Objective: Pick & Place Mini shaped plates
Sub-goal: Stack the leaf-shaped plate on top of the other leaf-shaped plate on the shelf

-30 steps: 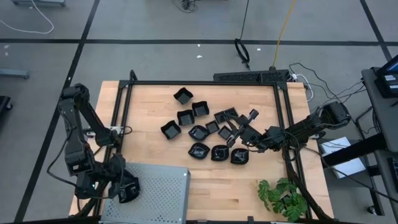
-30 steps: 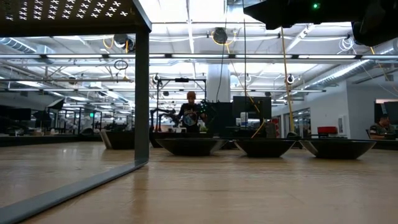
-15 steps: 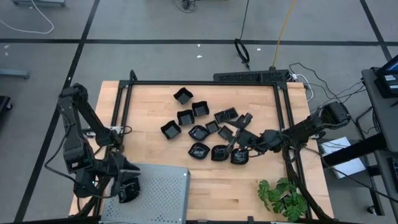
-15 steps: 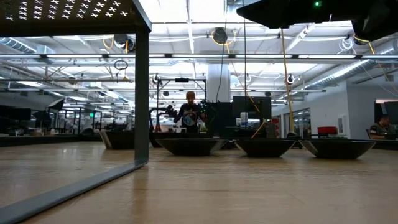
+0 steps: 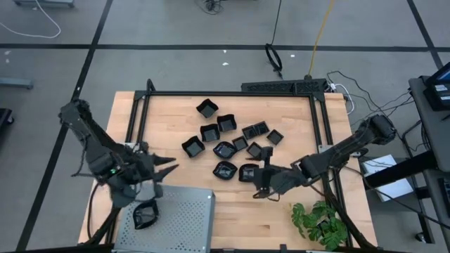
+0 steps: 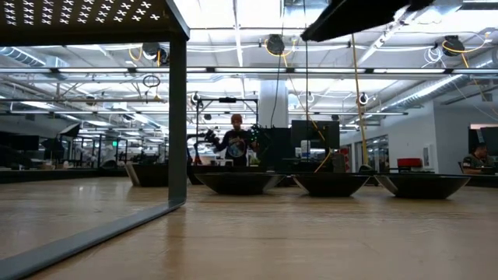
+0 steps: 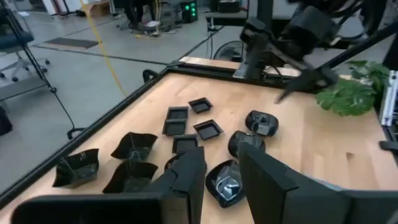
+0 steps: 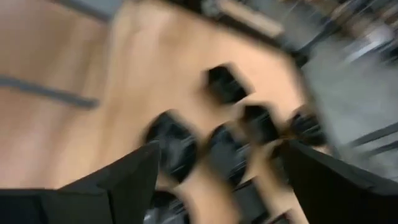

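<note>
Several small glossy black plates [image 5: 225, 149] lie in a loose cluster on the wooden table; they also show in the left wrist view [image 7: 208, 129]. One more black plate [image 5: 144, 216] lies on the left part of the grey perforated tray [image 5: 184, 219]. My left gripper [image 5: 171, 166] is open and empty, above the table just beyond the tray, pointing toward the cluster [image 7: 221, 158]. My right gripper [image 5: 259, 184] is open and empty at the near right of the cluster, beside a round plate [image 5: 247, 172]; its wrist view [image 8: 221, 149] is blurred.
A black frame [image 5: 140, 133] borders the table's left, far and right sides. A green plant [image 5: 320, 221] stands at the near right corner. In the low view, the tray's leg [image 6: 177, 117] stands at the left and three plates [image 6: 331, 183] sit in a row.
My left gripper has risen from the tray's left part and gone toward the far right, turning toward the cluster; the plate stays on the tray. My right gripper has moved from over the cluster's right part toward the table's near edge.
</note>
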Controlling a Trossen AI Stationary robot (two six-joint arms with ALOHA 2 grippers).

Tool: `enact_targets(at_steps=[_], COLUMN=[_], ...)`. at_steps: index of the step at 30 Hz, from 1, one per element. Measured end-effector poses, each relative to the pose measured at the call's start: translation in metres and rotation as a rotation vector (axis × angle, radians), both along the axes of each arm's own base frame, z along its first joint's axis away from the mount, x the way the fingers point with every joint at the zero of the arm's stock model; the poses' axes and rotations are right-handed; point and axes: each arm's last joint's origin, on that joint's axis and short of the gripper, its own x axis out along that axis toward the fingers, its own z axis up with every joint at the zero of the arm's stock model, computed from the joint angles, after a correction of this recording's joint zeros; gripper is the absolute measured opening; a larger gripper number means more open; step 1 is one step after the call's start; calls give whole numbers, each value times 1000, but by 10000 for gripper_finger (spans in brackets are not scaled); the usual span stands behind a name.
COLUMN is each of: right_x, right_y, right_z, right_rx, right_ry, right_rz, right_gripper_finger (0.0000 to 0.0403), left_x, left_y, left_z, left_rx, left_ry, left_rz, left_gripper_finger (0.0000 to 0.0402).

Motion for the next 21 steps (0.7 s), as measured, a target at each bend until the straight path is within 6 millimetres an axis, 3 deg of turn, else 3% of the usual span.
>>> enact_targets(at_steps=[8, 13, 21], right_x=[-18, -37, -51], right_y=[7, 10, 11], right_z=[-11, -24, -50], right_rx=[98, 260, 294], right_ry=[167, 319, 296], right_rz=[-36, -140, -251], right_gripper_finger=[332, 333, 326], left_x=[69, 100, 149], left_y=[8, 23, 34], left_z=[-23, -49, -80], left_rx=[36, 49, 130], left_ry=[28, 123, 83], left_rz=[-115, -67, -7], left_gripper_finger=[153, 185, 202])
